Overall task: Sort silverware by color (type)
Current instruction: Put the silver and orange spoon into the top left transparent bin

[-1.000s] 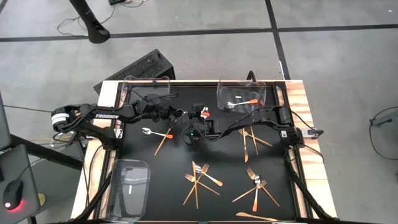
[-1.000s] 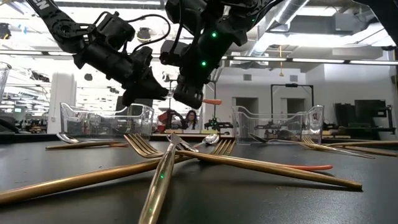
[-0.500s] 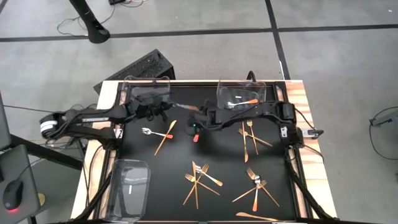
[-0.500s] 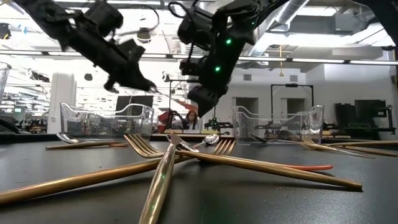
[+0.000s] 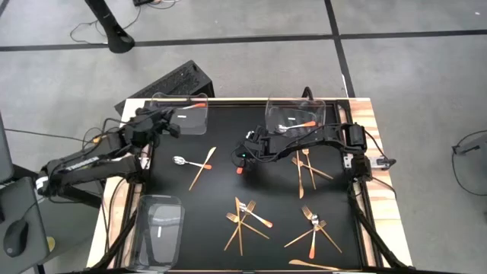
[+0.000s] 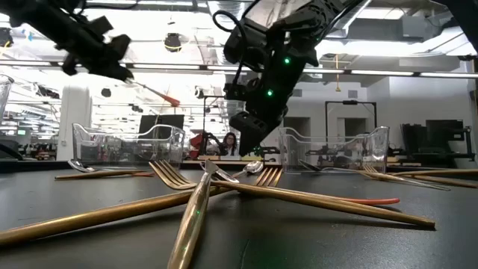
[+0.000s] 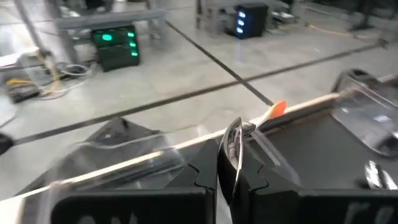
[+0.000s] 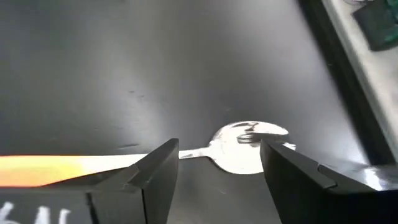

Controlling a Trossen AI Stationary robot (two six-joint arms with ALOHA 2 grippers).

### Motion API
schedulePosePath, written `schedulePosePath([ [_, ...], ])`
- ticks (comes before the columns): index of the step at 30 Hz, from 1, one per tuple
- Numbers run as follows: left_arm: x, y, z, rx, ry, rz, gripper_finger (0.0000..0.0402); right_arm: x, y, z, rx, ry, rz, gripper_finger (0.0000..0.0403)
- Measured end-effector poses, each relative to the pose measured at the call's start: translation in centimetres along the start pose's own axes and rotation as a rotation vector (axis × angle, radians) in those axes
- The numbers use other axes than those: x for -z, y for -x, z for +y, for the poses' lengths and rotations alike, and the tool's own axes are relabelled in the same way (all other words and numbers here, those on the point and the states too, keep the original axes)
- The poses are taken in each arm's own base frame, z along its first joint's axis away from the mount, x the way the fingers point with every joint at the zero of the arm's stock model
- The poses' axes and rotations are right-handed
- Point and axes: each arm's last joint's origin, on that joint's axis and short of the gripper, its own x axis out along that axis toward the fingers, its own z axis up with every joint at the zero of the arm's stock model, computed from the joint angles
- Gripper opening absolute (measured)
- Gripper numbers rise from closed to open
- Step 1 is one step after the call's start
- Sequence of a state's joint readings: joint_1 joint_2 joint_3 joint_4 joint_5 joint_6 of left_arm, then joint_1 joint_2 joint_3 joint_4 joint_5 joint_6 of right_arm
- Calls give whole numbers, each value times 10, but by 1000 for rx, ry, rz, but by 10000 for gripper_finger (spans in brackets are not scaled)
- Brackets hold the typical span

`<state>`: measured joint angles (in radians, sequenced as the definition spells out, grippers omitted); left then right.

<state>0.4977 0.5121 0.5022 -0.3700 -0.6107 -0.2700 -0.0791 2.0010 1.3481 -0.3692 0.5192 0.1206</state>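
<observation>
Three clear trays (image 5: pixel 295 116) stand on the black table (image 5: pixel 262 194). One far tray holds a spoon with an orange handle (image 5: pixel 297 125). My left gripper (image 5: pixel 169 122) is over the other far tray (image 5: pixel 183 113), clamped together on a second such spoon (image 7: pixel 231 149), its handle (image 5: pixel 196 106) pointing out above that tray. The third tray (image 5: pixel 157 232), at the near left corner, is empty, with only a white label on it. My right gripper (image 5: pixel 245 143) hangs just beside the tray with the spoon, toward the table's middle, its fingers (image 8: pixel 152 171) apart, with nothing between them. Below it lies a third spoon (image 8: pixel 249 146). A fourth spoon (image 5: pixel 190 161) lies near a gold knife (image 5: pixel 202 167). Many gold forks (image 5: pixel 242 221) lie crossed on the table's near half; I cannot count them exactly.
</observation>
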Motion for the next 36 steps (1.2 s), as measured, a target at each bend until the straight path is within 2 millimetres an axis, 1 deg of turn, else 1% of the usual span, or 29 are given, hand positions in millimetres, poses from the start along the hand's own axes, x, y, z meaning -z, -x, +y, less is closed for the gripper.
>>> schedulePosePath([
  [3,5,7,12,-65,37,23,0,0,-2,-1,-15,-24,2,246],
  [7,14,8,19,-105,62,111,0,-1,-2,-2,-22,-37,-10,246],
  [11,16,1,20,-109,68,166,0,-4,-2,0,-61,-66,-30,246],
  [16,17,-15,18,-145,44,218,9,-7,2,8,-135,-91,-66,246],
  [20,21,-29,17,-186,14,274,45,-7,9,20,-180,-71,-79,246],
  [23,23,-37,17,-212,9,301,86,-5,13,27,-201,-54,-82,246],
  [26,22,-41,17,-228,13,295,126,-4,15,32,-239,-38,-72,246],
  [29,18,-39,17,-216,16,256,156,1,16,35,-327,-15,-17,246],
  [31,13,-34,15,-180,28,198,169,6,17,37,-350,4,20,246],
  [34,4,-24,9,-81,36,107,174,18,17,38,-349,9,53,246],
  [36,-1,-17,4,-7,41,47,174,26,19,36,-350,-12,71,246],
])
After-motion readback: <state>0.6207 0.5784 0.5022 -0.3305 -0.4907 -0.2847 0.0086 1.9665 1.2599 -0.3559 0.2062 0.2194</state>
